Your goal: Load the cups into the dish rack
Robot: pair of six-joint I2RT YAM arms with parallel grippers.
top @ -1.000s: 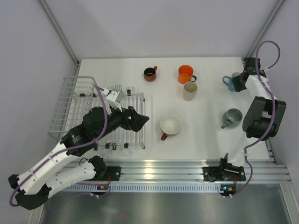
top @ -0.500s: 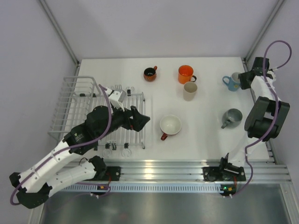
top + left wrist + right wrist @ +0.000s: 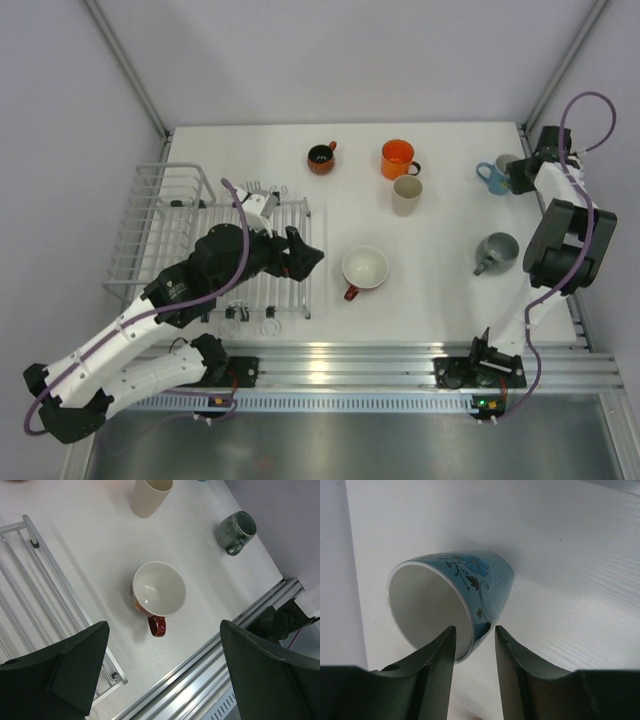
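From above, your right gripper (image 3: 518, 176) sits at the blue cup (image 3: 492, 176), far right. The left gripper (image 3: 310, 258) hangs over the rack (image 3: 150, 215), near the red cup (image 3: 365, 268).

Left wrist: jaws wide, holding nothing.

Right wrist: fingers (image 3: 437, 665) straddle the blue cup's wall; grip unclear. Pinch firmly, then lift.

White table (image 3: 440, 300), pale walls.

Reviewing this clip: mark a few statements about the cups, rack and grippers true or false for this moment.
1. The dish rack holds no cups. True.
2. The left gripper is shut on the wide red mug. False: it is open, with the mug on the table below it.
3. The right gripper has its fingers either side of the blue mug wall. True.
4. The orange mug lies on its side. False: it stands upright.
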